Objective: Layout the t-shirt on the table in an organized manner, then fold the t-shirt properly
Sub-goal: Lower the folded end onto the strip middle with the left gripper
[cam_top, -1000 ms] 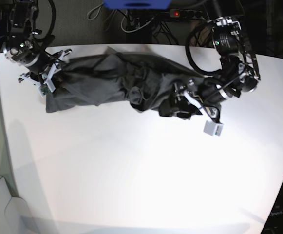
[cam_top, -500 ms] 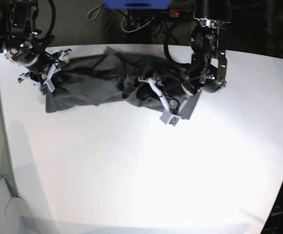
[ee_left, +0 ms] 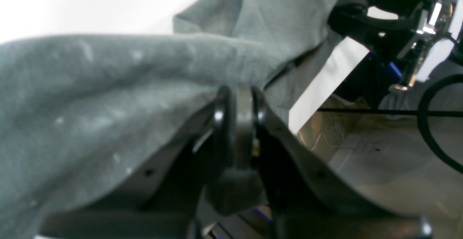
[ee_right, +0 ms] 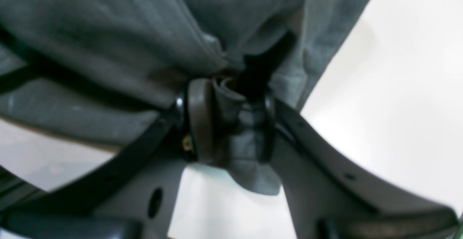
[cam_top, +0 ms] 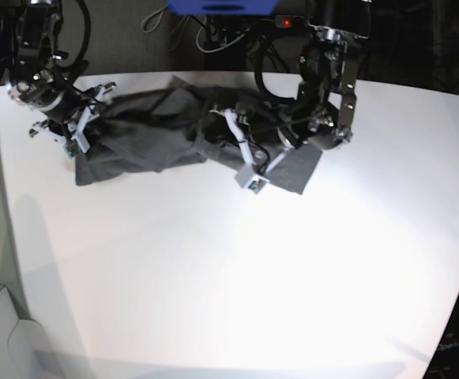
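Base view, left to right. My right gripper (cam_top: 77, 130) sits at the far-left corner of the table (cam_top: 213, 276), arm coming down from the back edge, wrist angled so the fingers point in toward the middle. Jaws are clamped on the left end of the t-shirt (cam_top: 146, 134). The right wrist view confirms it: right gripper (ee_right: 226, 123) has a bunched fold of grey cloth wedged between the two pads, a small tail of fabric hanging out below them, white tabletop to the right.

The t-shirt lies as a crumpled dark band along the back part of the table, running from my right gripper across to the left one. It is not flat; there are heavy wrinkles and folds in the middle, and a flap spreads out on the table at its right end.

My left gripper (cam_top: 249, 158) is over the shirt's right-centre. The arm drops from the back edge, elbow bent, forearm reaching leftward and low over the cloth, white wrist camera housing just off the front edge of the fabric. In the left wrist view the left gripper (ee_left: 237, 105) has jaws drawn together, nearly touching, pinching a ridge of t-shirt (ee_left: 108, 98) that drapes over them. Table edge and floor show to the right.
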`<state>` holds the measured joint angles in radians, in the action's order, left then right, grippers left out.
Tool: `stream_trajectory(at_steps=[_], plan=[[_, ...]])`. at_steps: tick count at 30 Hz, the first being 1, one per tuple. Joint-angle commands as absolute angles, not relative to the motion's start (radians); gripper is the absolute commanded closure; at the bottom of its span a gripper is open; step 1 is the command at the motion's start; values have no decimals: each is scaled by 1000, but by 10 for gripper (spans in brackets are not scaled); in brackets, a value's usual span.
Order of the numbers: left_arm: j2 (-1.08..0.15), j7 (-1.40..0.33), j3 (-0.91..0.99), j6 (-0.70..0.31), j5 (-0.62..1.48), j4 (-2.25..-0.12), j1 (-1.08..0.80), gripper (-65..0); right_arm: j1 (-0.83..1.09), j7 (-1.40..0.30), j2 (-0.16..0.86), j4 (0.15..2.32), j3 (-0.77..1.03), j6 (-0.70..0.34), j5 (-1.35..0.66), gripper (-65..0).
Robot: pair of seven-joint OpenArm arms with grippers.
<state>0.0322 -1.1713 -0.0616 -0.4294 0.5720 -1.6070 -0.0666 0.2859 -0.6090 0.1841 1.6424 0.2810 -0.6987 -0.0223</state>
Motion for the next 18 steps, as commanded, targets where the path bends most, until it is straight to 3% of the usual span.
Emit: stream_trajectory(at_steps=[1, 6, 10, 12, 18], plan=[[36, -1162, -62, -433, 591, -1644, -50, -35, 285, -624, 191, 1649, 283, -698, -5, -196], [8, -1158, -15, -433, 591, -1753, -48, -59, 285, -624, 194, 1649, 283, -698, -5, -198], [7, -1164, 160, -437, 591, -1816, -54, -238, 285, -624, 194, 1649, 283, -698, -5, -199], [-2, -1165, 252, -446, 591, -1822, -56, -299, 285, -624, 194, 1649, 283, -698, -5, -200], [-85, -1181, 426, -447, 593, -1696, -51, -312, 285, -625, 194, 1649, 283, -698, -5, -200]])
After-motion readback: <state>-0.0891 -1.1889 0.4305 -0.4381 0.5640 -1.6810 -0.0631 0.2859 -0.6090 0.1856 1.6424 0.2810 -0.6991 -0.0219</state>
